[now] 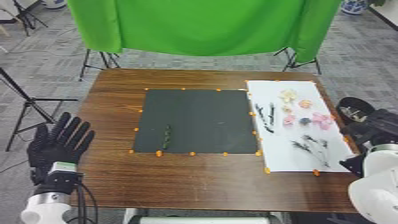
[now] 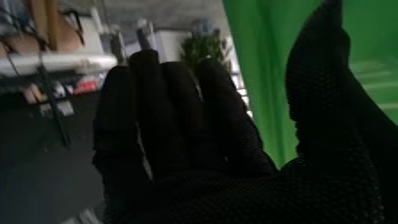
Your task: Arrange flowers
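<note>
White sheet (image 1: 278, 156) under flowers (image 1: 322, 120), stem (image 1: 167, 136) on mat (image 1: 206, 120)

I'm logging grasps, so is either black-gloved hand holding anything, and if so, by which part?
Nothing is held: the black-gloved right hand has its fingers straight, and the black-gloved left hand is open and empty.

Inspected for print: no text, number or sign legible. White-and-green patch (image 1: 64, 166) at the wrist of the left hand (image 1: 59, 146), behind its fingers: any marking too small to read. Red-and-white items (image 2: 87, 85) beside the right hand's (image 1: 373, 127) fingers: blurred, characters indistinct.
</note>
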`<act>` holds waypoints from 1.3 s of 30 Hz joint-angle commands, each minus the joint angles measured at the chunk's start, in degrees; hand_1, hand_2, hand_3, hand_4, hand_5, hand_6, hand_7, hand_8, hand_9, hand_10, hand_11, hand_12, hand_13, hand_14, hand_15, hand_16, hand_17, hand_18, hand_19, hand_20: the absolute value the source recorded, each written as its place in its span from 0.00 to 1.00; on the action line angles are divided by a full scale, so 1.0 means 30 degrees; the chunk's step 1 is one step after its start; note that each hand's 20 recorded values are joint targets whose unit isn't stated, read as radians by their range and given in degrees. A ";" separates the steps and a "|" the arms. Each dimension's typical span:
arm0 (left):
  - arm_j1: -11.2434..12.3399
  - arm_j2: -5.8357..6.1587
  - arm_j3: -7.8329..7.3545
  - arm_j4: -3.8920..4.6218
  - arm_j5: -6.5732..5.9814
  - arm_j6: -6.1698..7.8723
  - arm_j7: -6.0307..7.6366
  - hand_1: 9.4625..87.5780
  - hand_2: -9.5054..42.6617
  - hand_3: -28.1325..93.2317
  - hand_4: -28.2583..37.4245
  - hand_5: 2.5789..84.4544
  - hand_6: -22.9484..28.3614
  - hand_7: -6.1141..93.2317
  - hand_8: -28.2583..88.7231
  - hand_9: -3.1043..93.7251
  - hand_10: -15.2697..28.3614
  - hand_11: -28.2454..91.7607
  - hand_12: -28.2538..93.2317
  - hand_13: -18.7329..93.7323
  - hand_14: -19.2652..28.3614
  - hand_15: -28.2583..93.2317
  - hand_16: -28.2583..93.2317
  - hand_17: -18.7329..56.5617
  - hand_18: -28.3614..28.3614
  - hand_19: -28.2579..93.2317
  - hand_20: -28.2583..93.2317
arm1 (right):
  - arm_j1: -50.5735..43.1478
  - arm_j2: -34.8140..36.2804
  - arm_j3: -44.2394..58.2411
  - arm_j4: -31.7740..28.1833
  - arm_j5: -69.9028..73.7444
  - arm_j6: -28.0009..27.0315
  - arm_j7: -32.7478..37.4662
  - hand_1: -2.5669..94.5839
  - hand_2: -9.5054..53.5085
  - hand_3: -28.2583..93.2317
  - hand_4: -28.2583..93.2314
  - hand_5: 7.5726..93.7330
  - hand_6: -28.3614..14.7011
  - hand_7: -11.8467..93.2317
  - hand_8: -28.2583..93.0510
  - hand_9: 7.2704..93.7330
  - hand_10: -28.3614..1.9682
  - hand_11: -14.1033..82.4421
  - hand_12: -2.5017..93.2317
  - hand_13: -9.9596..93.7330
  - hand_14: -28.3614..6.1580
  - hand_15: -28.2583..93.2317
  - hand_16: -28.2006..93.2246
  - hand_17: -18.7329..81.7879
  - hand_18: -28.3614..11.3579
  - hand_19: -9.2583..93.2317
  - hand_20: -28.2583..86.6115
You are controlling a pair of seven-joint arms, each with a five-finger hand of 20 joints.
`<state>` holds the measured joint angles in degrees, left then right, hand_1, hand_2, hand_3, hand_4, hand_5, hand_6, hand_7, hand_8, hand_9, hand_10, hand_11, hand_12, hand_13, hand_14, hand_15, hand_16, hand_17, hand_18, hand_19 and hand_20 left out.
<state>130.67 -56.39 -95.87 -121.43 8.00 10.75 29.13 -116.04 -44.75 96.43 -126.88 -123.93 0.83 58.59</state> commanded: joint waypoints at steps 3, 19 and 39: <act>0.0296 -0.0336 0.0049 -0.0213 0.0106 -0.0062 -0.0406 0.24 0.50 0.80 0.00 0.44 0.62 0.16 0.18 0.36 0.71 0.39 0.32 0.36 0.75 0.50 0.18 0.17 0.75 0.50 0.30 | 0.0247 -0.0879 -0.0957 0.0013 0.0926 -0.1323 0.0042 0.38 0.00 0.89 0.00 0.59 0.47 0.24 0.13 0.58 0.34 0.28 0.16 0.53 0.25 0.53 0.34 0.41 0.03 0.83 0.52; -0.0010 -0.0552 0.0325 -0.0116 0.0150 0.0126 -0.1123 0.21 0.51 0.80 0.00 0.45 0.63 0.16 0.18 0.36 0.72 0.39 0.32 0.35 0.76 0.51 0.17 0.17 0.75 0.51 0.29 | 0.0917 -0.1383 -0.2306 0.1193 0.1922 -0.1886 0.0392 0.44 0.00 0.88 0.00 0.65 0.54 0.25 0.13 0.63 0.40 0.28 0.15 0.59 0.30 0.54 0.35 0.43 0.06 0.84 0.51; -0.0188 -0.0641 0.0673 -0.0043 -0.0083 0.0325 -0.1487 0.21 0.51 0.80 0.00 0.45 0.63 0.17 0.18 0.36 0.72 0.40 0.32 0.35 0.76 0.52 0.17 0.17 0.75 0.52 0.29 | 0.0239 -0.1362 -0.2989 0.1772 0.0525 0.2244 -0.2141 0.61 0.00 0.89 0.04 0.88 0.67 0.36 0.26 0.96 0.54 0.20 0.36 0.77 0.55 0.44 0.55 0.46 0.18 0.81 0.50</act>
<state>129.79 -57.73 -93.88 -121.52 7.98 11.27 25.29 -113.55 -49.70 87.10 -121.16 -120.47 2.18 51.62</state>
